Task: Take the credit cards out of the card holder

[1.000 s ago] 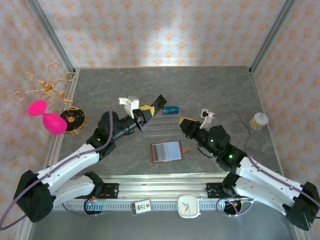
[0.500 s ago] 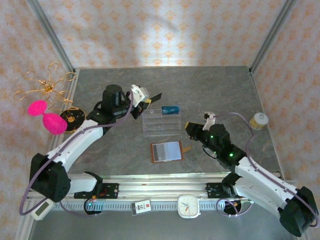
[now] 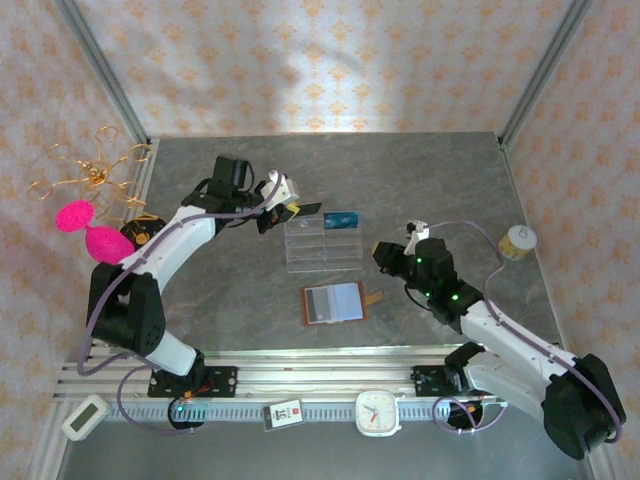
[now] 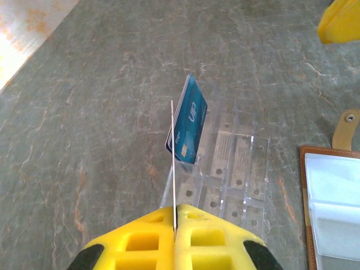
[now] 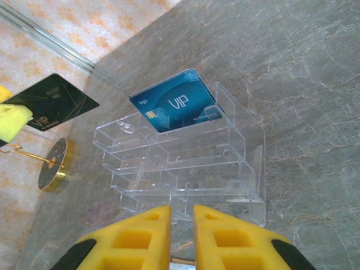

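Black card (image 3: 308,208) is pinched in the left fingers (image 3: 289,211) in the overhead view, held above the left end of the clear tray's far edge. The blue card (image 3: 341,220) stands in the tray's far row. The card holder (image 3: 333,302) lies open, near the arms. In the left wrist view, the fingers are clenched on that card, seen edge-on. In the right wrist view, the right fingers (image 5: 146,236) are narrowly parted, grasping nothing. Both cards look out of the holder, so the next move likely calls for lowering the black card into a slot.

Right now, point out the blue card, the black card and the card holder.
blue card (image 5: 177,107), right wrist view, middle of its printed face.
black card (image 5: 56,101), right wrist view, middle of its face.
card holder (image 3: 335,301), top external view, open inner pockets.
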